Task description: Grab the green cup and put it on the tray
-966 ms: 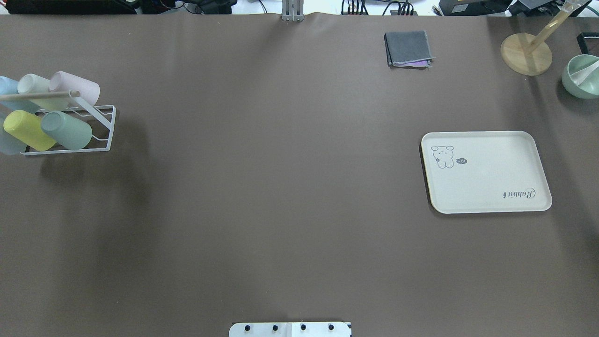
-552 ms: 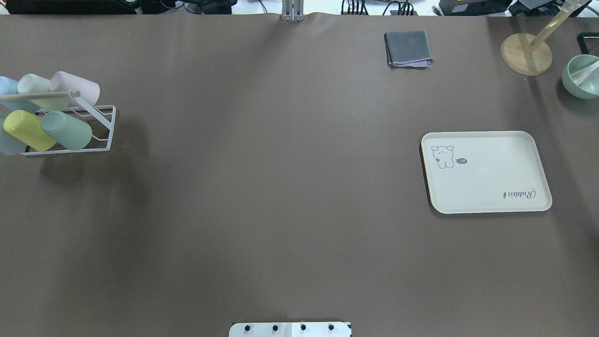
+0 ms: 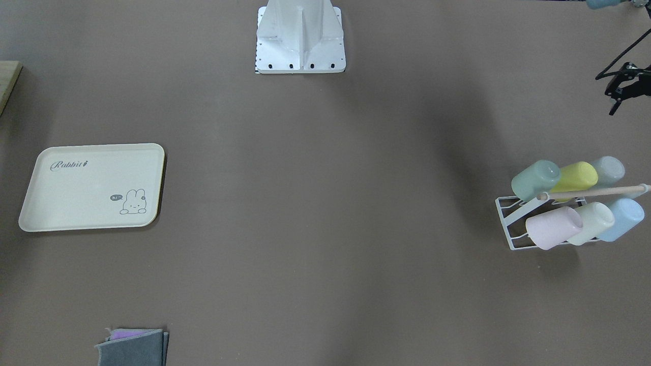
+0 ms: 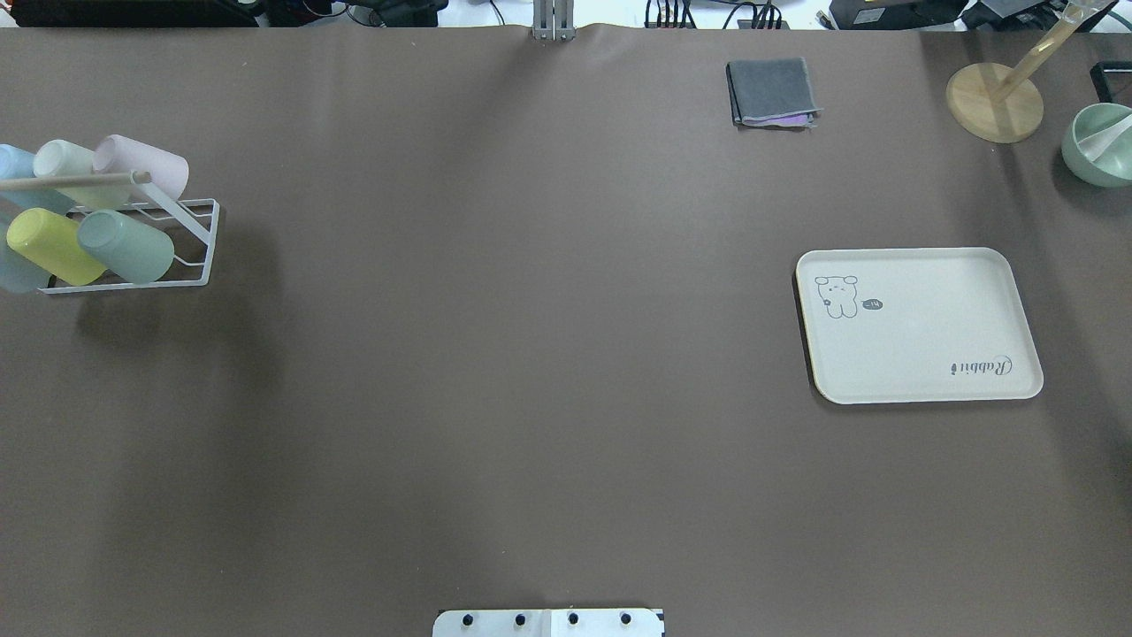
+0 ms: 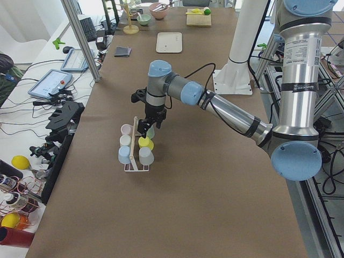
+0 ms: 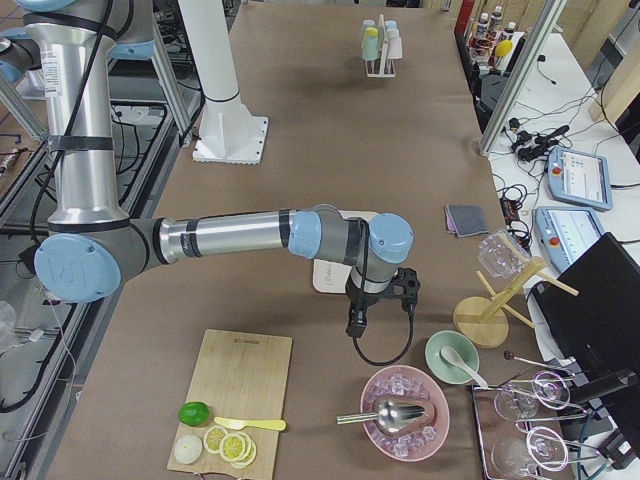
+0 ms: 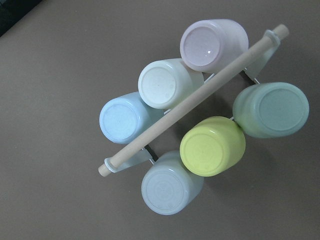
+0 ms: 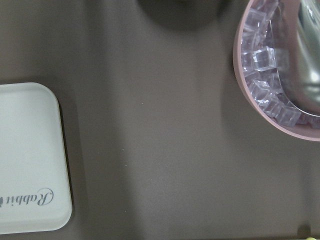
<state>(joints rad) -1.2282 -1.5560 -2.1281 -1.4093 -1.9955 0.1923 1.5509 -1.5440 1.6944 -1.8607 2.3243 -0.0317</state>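
The green cup [image 4: 128,246] stands upside down in a white wire rack [image 4: 199,243] at the table's far left, next to a yellow cup [image 4: 49,243]. It also shows in the front-facing view [image 3: 535,179] and, bottom up, in the left wrist view [image 7: 272,110]. The cream tray [image 4: 920,326] lies flat and bare on the right; its corner shows in the right wrist view [image 8: 30,160]. My left gripper [image 5: 146,128] hangs above the rack; it is open. My right gripper [image 6: 357,325] hangs beyond the tray's right end; I cannot tell its state.
The rack also holds pink [image 4: 146,164], whitish-mint [image 4: 66,164] and blue [image 4: 13,164] cups under a wooden rod [image 7: 192,100]. A folded grey cloth [image 4: 771,91], a wooden stand [image 4: 995,102] and a green bowl [image 4: 1097,146] sit at the back right. A pink bowl of ice [image 8: 280,75] is near the right gripper.
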